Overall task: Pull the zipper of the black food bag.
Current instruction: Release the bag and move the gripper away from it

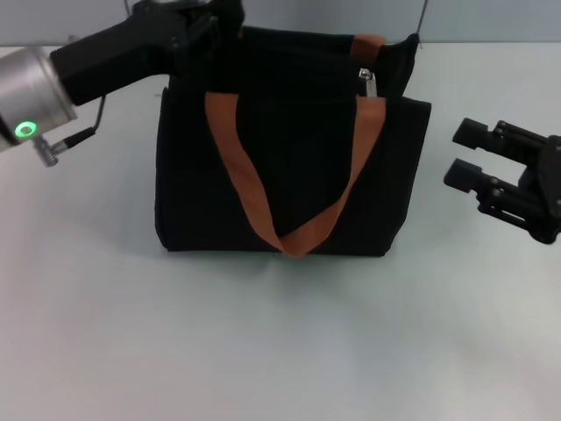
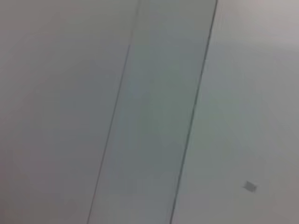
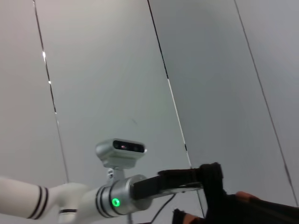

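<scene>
The black food bag point(image 1: 289, 167) stands upright in the middle of the white table, one orange-brown strap point(image 1: 298, 232) hanging down its front. The zipper point(image 1: 367, 82), a small silver pull tab, sits at the bag's top right end. My left gripper point(image 1: 209, 31) is at the bag's top left corner, dark against the black fabric. My right gripper point(image 1: 460, 154) is open and empty, level with the bag's right side and a little away from it. In the right wrist view the bag's top edge point(image 3: 217, 189) and my left arm point(image 3: 117, 198) show; the zipper is not seen there.
The white table point(image 1: 280, 351) spreads in front of the bag and to both sides. A grey wall with thin panel seams point(image 3: 168, 88) stands behind. The left wrist view shows only that wall point(image 2: 149, 112).
</scene>
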Controlling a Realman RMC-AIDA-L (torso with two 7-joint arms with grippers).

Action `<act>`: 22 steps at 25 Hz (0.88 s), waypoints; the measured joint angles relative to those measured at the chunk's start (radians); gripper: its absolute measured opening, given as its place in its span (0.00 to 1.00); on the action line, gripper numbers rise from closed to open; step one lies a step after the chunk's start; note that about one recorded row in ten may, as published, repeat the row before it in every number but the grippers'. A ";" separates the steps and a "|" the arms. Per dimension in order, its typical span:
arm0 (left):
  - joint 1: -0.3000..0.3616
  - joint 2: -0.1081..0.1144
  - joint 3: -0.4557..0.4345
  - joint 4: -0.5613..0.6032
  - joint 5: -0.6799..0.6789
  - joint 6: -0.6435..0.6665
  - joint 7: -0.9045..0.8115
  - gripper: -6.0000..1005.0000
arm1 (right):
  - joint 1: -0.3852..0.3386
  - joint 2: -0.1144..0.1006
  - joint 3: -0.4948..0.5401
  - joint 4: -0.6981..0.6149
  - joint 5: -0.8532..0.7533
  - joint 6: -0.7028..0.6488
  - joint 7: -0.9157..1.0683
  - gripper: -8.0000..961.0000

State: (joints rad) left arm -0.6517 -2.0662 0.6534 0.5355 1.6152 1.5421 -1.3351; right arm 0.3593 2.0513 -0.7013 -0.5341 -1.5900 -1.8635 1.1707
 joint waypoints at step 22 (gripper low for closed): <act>0.224 0.059 -0.009 0.017 -0.069 0.066 -0.011 0.43 | 0.116 0.026 -0.002 0.144 -0.064 0.112 -0.250 0.74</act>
State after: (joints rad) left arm -0.4281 -2.0071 0.6447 0.5527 1.5458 1.6080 -1.3456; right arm 0.4748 2.0775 -0.7035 -0.3904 -1.6542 -1.7517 0.9203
